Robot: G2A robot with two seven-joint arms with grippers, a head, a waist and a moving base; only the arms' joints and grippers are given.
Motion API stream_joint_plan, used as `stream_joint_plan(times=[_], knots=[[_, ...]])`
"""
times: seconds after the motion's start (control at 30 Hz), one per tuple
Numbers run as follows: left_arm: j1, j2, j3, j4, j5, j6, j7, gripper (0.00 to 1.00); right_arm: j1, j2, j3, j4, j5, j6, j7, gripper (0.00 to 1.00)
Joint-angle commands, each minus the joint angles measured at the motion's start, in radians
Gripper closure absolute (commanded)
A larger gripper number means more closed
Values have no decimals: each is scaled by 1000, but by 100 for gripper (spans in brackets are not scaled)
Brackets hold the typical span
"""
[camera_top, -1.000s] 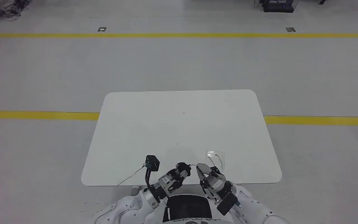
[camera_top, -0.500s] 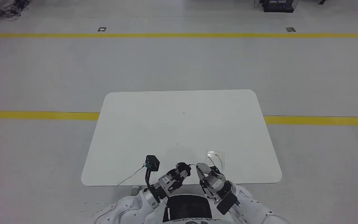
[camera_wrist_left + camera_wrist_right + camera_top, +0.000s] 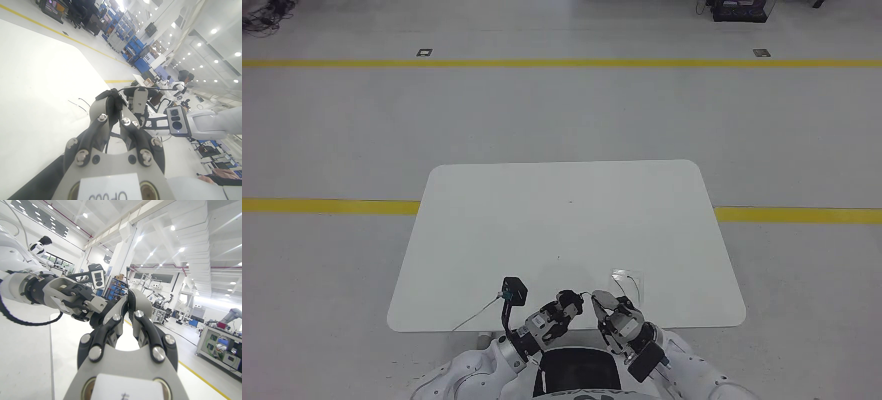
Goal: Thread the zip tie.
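Fingers (image 3: 140,306) of the right gripper (image 3: 128,298) are pressed tightly together, and the fingers (image 3: 98,108) of the left gripper (image 3: 113,95) are shut the same way, with something black bunched at their tips. The two grippers face each other tip to tip, very near one another, at the lower centre of the top view.

Pale grey floor (image 3: 342,130) fills most of that view, crossed by two yellow painted lines (image 3: 542,63), one near the top of the frame and one through the middle. On it stands the white rounded-corner table (image 3: 542,200), whose lower edge passes just below the tips of both grippers.

Between the grippers runs the thin black zip tie (image 3: 585,295) — a fine strand bridging the small gap from one set of tips to the other, apparently pinched at each end. How much of it lies inside either grip cannot be told.

To the right of the grippers, in the lower right part of the table, lie some thin dark curved strips (image 3: 628,282).
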Motion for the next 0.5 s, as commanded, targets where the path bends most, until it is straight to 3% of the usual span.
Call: stream_joint_plan(times=[0.0,0.47], knots=[[0,0,0,0,0,0,0,100,-1,0,-1,-1,0,-2,0,100],[0,0,0,0,0,0,0,100,3,0,-22,4,0,-19,0,100]])
